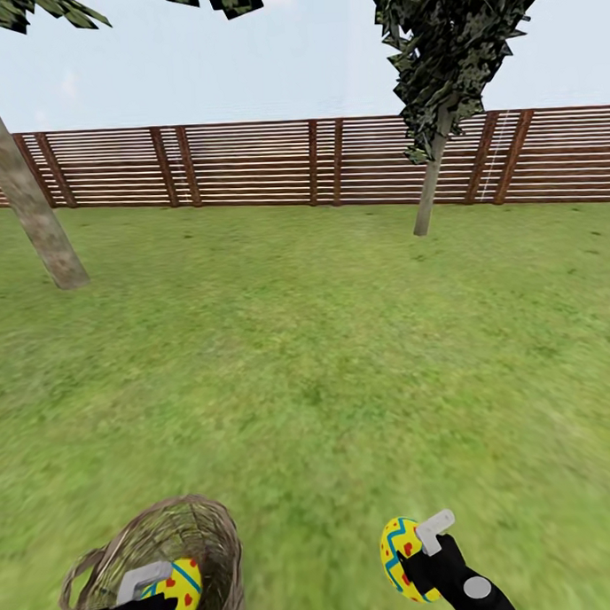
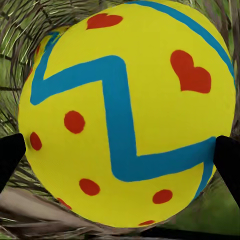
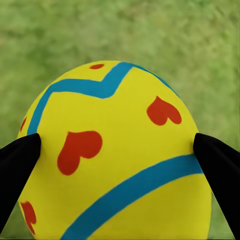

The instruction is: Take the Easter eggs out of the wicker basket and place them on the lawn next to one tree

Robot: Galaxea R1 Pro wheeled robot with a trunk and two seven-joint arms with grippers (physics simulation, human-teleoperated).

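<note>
Head cam: high, faces forward and down across mottled green lawn (image 1: 325,357) toward brown slatted wooden fence (image 1: 245,161); both arms at bottom edge.
Left wrist cam: very close, looks along fingers at yellow egg with teal zigzag and red dots (image 2: 127,112), brown woven-twig basket (image 2: 25,30) behind; head view shares this egg (image 1: 182,590) and basket (image 1: 186,532).
Right wrist cam: close on second yellow teal-striped egg (image 3: 120,160) over grass; head view shares it (image 1: 400,549).
</note>
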